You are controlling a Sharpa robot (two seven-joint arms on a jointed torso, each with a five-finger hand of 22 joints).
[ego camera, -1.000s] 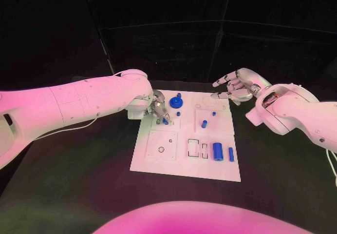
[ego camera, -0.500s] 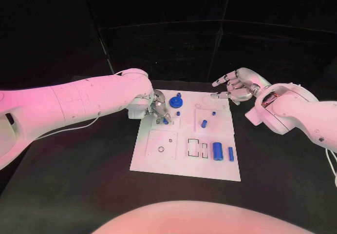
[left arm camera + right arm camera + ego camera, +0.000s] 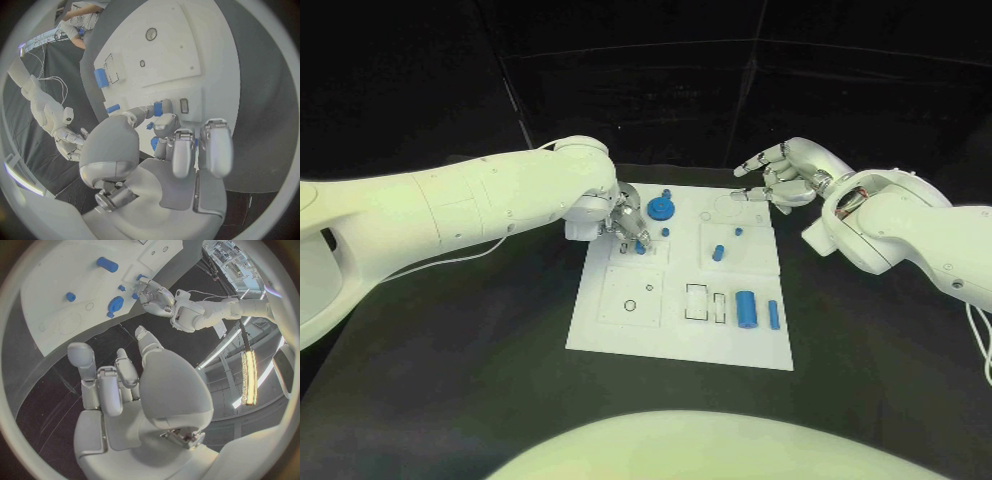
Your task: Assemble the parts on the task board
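Robot hand (image 3: 626, 228) over black table (image 3: 473, 330).

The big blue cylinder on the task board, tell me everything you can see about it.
The big blue cylinder is a smooth, matte, plastic-looking round bar with flat ends. It lies on its side on the white task board, in the part nearest the robot and toward its right edge, lengthwise front to back, beside a thinner blue bar and some rectangular slots. Neither robot hand touches it.
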